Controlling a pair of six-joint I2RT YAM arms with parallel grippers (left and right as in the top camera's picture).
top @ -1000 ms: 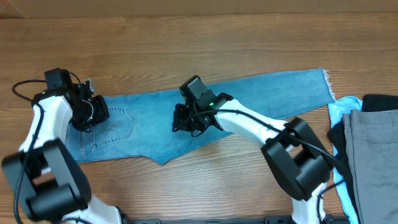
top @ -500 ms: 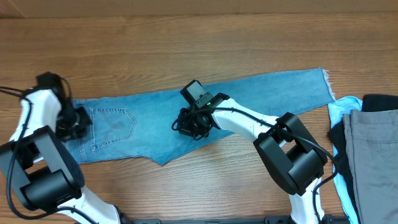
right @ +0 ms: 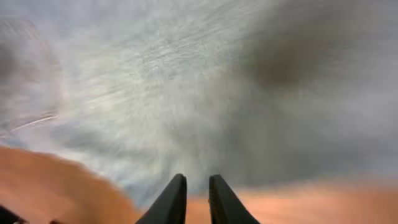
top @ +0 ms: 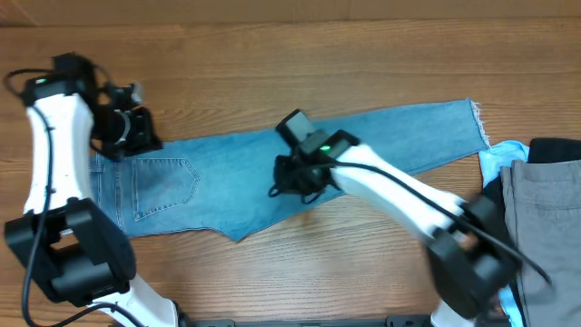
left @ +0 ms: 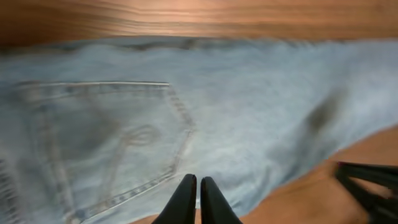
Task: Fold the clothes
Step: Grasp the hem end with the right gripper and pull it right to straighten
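A warm brown wooden bench (top: 272, 64) with grain running left to right fills the overhead view, evenly lit.

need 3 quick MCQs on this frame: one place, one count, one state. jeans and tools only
1. The jeans' frayed hem lies: A at the left end; B at the right end, near the grey trousers; C folded over the waist.
2. Overhead, the stitched pocket count is: A one; B none; C three.
3. The left tool is: A wide open; B clamping a sock; C shut, empty.
Key: B, the fray sits at the right end; A, a single pocket near the waist; C, its fingers meet with nothing between.
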